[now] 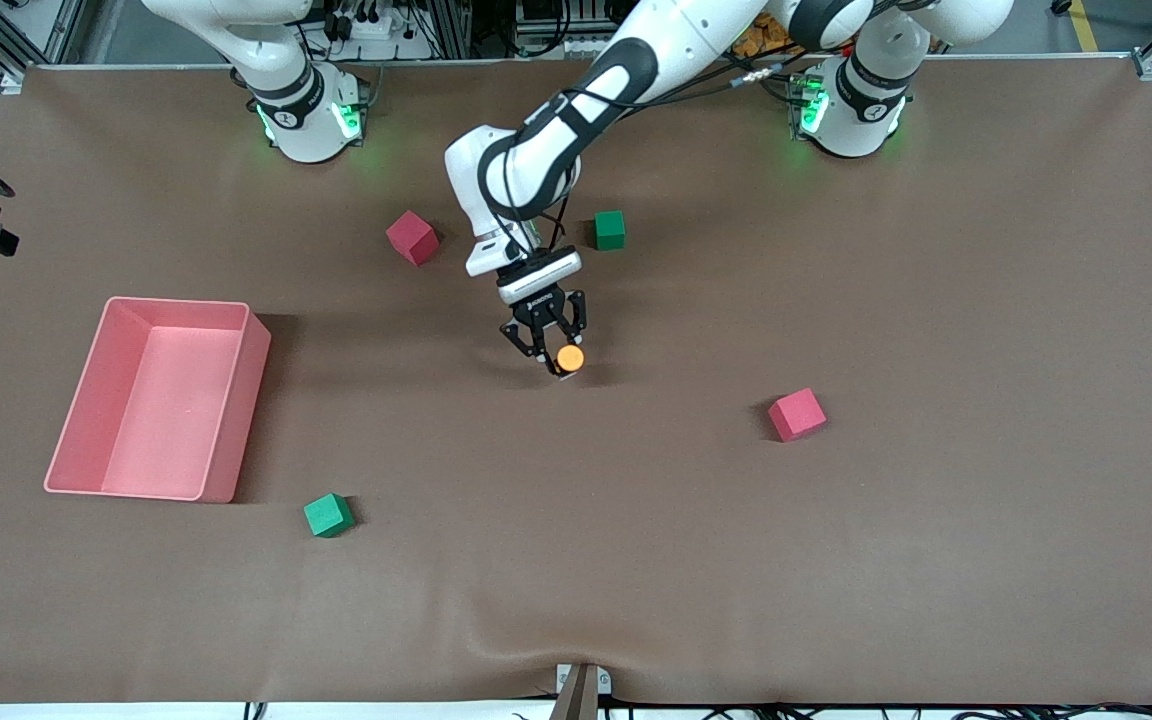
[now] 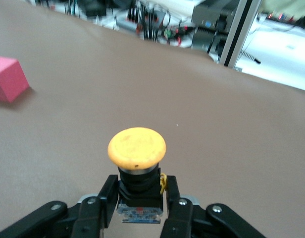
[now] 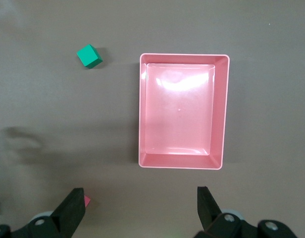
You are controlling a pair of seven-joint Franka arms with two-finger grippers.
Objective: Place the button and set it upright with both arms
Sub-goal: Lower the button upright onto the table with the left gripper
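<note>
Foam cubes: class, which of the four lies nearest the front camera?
The green cube beside the pink bin, lowest in the front view; the other green cube and both red cubes lie farther away.

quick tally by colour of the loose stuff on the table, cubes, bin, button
red cubes: 2, one toward the robots, one toward the left arm's end
green cubes: 2, one toward the robots, one nearer the camera
pink bin: 1
orange-capped button: 1, gripped in the left claw
total: 6
</note>
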